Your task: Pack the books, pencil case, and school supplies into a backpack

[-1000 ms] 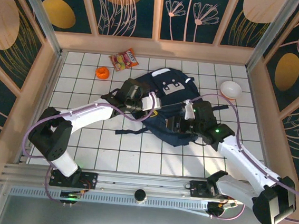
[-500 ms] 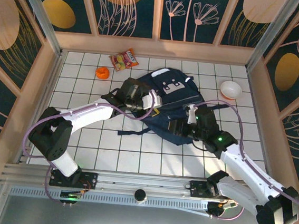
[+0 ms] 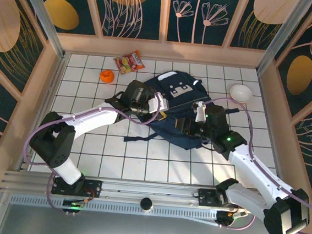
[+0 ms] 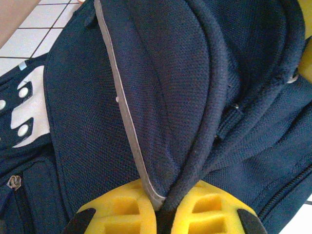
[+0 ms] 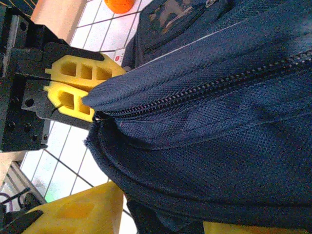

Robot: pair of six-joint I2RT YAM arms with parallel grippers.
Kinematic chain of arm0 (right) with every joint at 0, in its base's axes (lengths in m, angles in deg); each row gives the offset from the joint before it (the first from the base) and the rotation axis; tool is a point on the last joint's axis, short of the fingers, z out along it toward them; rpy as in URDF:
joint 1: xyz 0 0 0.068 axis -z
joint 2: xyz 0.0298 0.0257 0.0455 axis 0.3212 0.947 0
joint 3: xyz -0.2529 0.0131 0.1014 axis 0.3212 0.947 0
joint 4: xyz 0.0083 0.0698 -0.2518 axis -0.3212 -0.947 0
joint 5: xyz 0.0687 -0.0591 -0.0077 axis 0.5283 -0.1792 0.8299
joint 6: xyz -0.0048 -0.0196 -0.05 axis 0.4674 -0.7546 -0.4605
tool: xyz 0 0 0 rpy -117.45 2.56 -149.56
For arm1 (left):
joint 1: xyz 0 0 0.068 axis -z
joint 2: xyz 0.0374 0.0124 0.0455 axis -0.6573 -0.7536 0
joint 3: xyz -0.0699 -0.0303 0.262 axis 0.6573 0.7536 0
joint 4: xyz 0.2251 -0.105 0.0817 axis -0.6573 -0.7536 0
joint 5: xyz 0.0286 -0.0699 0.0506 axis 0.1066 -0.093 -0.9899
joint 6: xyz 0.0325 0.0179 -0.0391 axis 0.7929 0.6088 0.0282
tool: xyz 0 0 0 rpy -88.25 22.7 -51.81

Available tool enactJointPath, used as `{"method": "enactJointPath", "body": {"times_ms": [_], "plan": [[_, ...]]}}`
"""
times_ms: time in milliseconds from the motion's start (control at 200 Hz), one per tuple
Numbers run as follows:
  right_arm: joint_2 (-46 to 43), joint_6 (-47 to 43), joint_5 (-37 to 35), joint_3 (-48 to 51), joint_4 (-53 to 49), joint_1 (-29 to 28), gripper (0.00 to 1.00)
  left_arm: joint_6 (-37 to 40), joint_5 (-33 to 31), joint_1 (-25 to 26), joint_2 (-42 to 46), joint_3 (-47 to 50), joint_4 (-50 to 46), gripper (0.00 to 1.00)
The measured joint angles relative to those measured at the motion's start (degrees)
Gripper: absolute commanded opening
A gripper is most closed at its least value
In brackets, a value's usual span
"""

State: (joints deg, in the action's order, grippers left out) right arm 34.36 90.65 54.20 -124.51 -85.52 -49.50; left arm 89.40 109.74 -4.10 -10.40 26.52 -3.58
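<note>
The navy backpack (image 3: 175,97) lies on the tiled floor between both arms. My left gripper (image 3: 156,107) is shut on a fold of its fabric beside the pale stripe (image 4: 127,122); the cloth runs down into the closed jaws of the left gripper (image 4: 163,208). My right gripper (image 3: 190,126) is closing on the backpack's near edge. A thick roll of fabric below the zipper (image 5: 204,90) lies loose at the right gripper's open yellow fingers. The left gripper's fingers (image 5: 78,90) pinch the same flap. The books, pencil case and school supplies are out of view.
A red-orange snack packet (image 3: 129,63) and a small round orange object (image 3: 107,76) lie at the back left. A white bowl (image 3: 240,93) sits at the back right. Dark straps (image 3: 143,138) trail toward the near side. Wooden walls enclose the floor.
My right gripper has shifted slightly away from its base along the backpack's edge, and its jaws have narrowed on the fabric. The backpack's near edge has shifted with it. The left gripper kept its hold.
</note>
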Motion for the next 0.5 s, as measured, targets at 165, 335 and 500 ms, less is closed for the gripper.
{"method": "enactJointPath", "body": {"times_ms": [165, 335, 500], "plan": [[0.0, 0.0, 3.5, 0.0, 0.4, 2.6, 0.3, 0.0, 0.2, 0.0, 0.0, 0.0, 0.4, 0.0], [0.1, 0.0, 7.2, 0.0, 0.6, 3.7, 0.22, 0.0, 0.2, 0.0, 0.0, 0.0, 0.4, 0.0], [0.1, 0.0, 9.0, 0.0, 0.6, 3.9, 0.25, 0.0, 0.2, 0.0, 0.0, 0.0, 0.4, 0.0]]}}
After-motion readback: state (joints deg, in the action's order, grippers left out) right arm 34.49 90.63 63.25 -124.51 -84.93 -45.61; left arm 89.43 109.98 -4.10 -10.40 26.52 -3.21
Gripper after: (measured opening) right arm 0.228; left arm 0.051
